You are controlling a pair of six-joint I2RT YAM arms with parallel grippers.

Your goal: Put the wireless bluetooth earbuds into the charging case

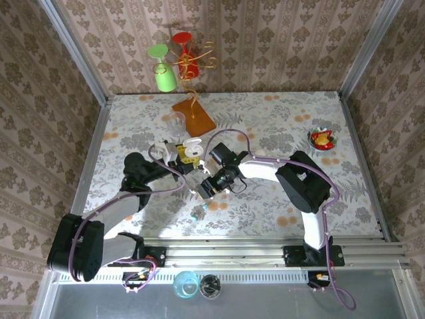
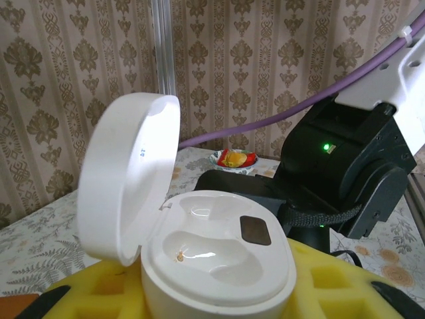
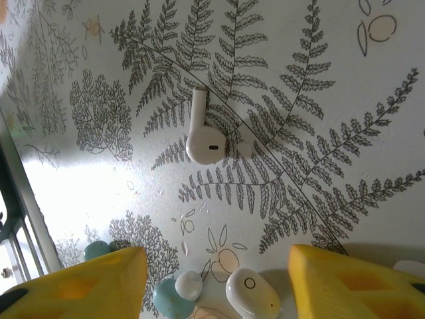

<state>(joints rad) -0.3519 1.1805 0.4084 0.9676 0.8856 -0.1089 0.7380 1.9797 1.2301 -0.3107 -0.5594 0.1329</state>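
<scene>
My left gripper [image 1: 179, 157] is shut on the white charging case [image 2: 219, 259], its yellow pads [image 2: 332, 286] pressed to both sides. The lid [image 2: 126, 179] stands open to the left and both wells are empty. The case [image 1: 191, 150] sits just left of mid-table. My right gripper [image 1: 203, 189] points down at the table beside it. One white earbud [image 3: 204, 136] with a stem lies flat on the fern-print cloth ahead of the right fingers. A second earbud [image 3: 252, 296] lies between the open right gripper's [image 3: 212, 279] yellow fingers, touching neither pad.
A small teal and white piece [image 3: 174, 294] lies beside the nearer earbud. A red and yellow dish [image 1: 322, 138] sits at the back right. An orange board with a wire stand [image 1: 194, 116] and green and red glasses [image 1: 166, 73] stand at the back. The right arm's black body [image 2: 345, 166] looms behind the case.
</scene>
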